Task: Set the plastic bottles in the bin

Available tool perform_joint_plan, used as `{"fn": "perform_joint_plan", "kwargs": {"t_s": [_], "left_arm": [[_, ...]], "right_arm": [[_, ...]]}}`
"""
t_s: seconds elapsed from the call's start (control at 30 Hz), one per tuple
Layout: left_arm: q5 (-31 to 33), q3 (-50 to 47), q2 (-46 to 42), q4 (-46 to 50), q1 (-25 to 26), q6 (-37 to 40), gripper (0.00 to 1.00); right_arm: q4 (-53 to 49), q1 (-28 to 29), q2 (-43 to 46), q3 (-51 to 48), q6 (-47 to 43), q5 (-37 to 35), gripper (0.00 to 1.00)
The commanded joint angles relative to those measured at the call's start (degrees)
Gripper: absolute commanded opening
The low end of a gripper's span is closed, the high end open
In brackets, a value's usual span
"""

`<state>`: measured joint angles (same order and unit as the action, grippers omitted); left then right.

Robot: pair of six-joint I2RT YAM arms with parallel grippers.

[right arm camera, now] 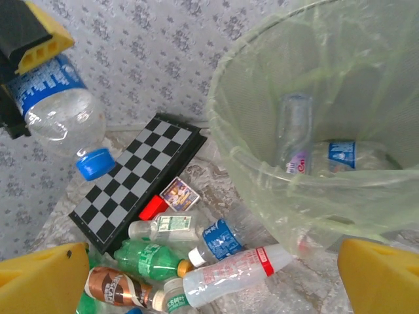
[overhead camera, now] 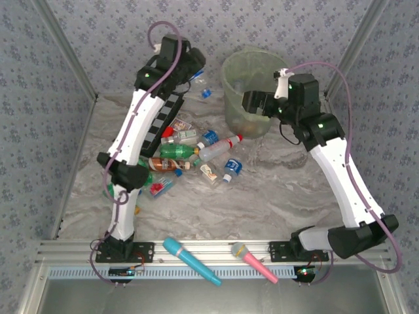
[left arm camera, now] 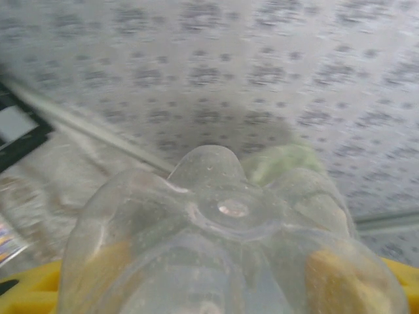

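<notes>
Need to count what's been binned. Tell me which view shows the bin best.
Right wrist: it looks into the bin, where at least two clear bottles lie. The top external view shows it from above, contents faint. Left wrist shows a blurred green patch, probably it.

Bright, even light leaves only faint shadows on the desk [overhead camera: 275, 190]. The clear bottle [left arm camera: 222, 248] against the left hand [left arm camera: 213, 288] is blurred, out of focus, the wall [left arm camera: 262, 65] beyond smeared; ahead of the right hand [right arm camera: 209, 281] the bin [right arm camera: 262, 176] liner looks crisp, faintly glossy.

legible text: none | labels [right arm camera: 221, 241] on plastic bottles [right arm camera: 229, 271]: too blurred to read
</notes>
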<state>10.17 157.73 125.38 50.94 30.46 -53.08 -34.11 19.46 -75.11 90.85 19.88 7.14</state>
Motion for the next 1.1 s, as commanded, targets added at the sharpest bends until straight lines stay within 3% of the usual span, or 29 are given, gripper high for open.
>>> {"fn": "perform_joint_plan", "kwargs": {"t_s": [0.0,0.23,0.6,1.07], "left_arm": [[-1.35,5.62,3.26,-5.34,1.10,5.97,0.62],[-2.05,4.25,5.33,-19.77,3.82,12.37,0.60],[-5.07,4.30,11.46,-36.53,5.57,11.08,0.59],[-7.08,4.21,14.32,-37.80,5.92,9.04,0.59]], "right_arm": [[1.02,-0.93,2.83,-0.67,0.89,-2.04,1.00],[-0.08,-1.86,4.75,-1.37,0.84,-2.39,1.00],[-1.97,-2.89,6.60,-2.17,1.17,-2.09,0.99],[-1.43,-3.06,7.61,-3.48,1.52,-2.56,1.00]]}}
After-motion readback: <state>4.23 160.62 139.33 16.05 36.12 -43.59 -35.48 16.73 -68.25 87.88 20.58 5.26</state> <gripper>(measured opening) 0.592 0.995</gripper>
